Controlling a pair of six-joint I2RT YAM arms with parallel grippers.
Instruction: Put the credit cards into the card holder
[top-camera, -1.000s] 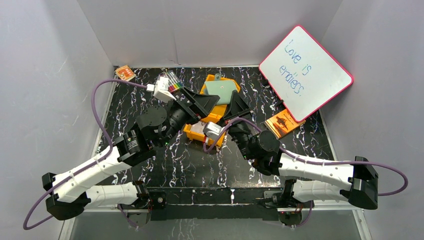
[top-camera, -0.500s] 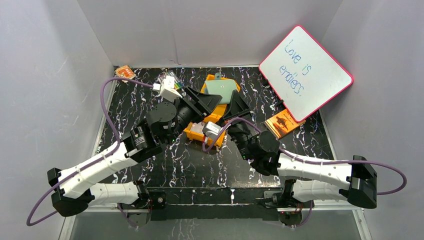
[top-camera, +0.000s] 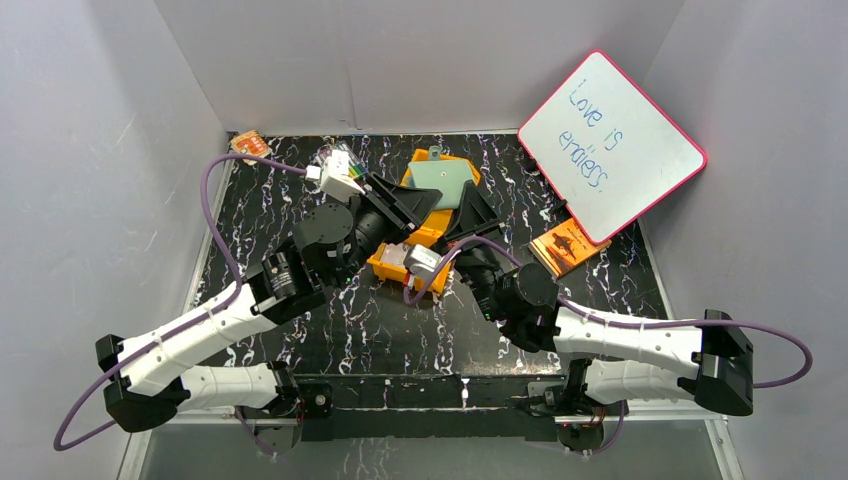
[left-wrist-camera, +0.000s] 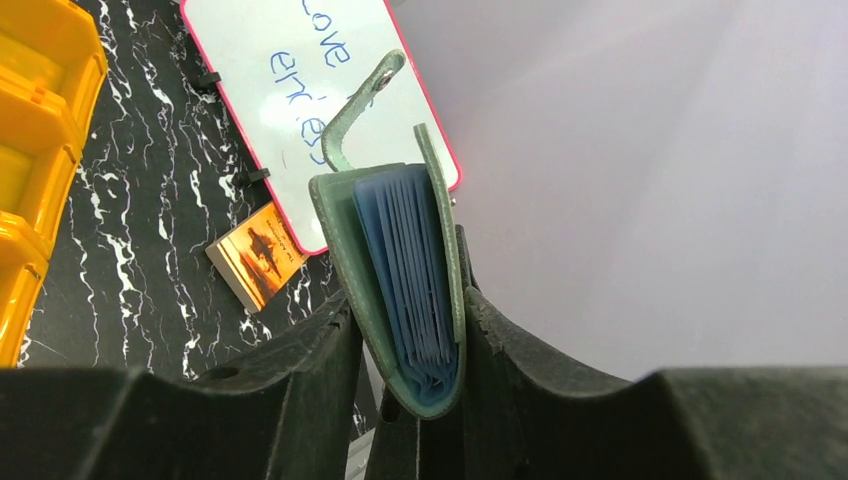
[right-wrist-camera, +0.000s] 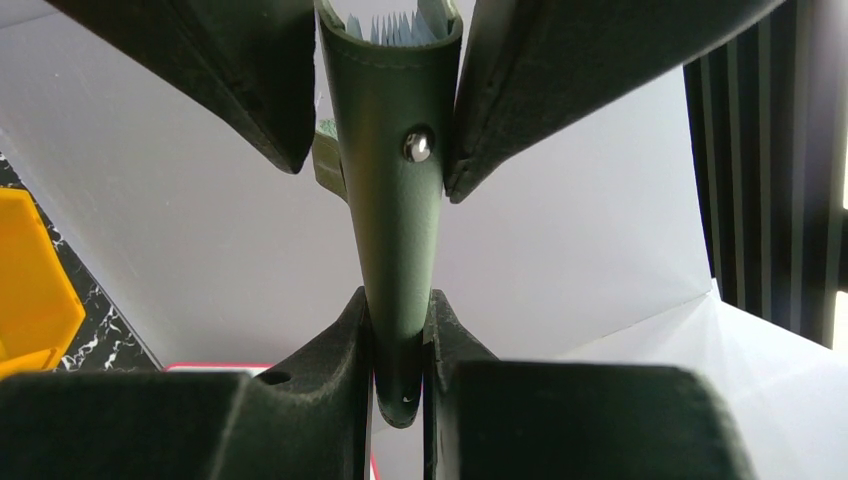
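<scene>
Top view: black worktop (top-camera: 330, 330) with white marble veining, boxed in by plain pale walls (top-camera: 400, 60) on three sides. A red-framed whiteboard (top-camera: 610, 145) leans at the far right corner, with a small orange booklet (top-camera: 565, 245) flat just beside it. The most bare marble is toward the near edge. Left gripper (top-camera: 432, 203) and right gripper (top-camera: 462, 212) meet over the glossy orange tray (top-camera: 383, 265) mid-worktop, with the card holder (top-camera: 442, 183) up between them.

Left wrist: the matte black fingers are narrowed onto the holder, still closing around both smooth sage-green faces. It stands on edge, blue-grey pockets fanned like pages.

Right wrist: this gripper is nearly closed, pinching the holder's folded edge. There's a round metal stud (right-wrist-camera: 417, 147) on the spine.
</scene>
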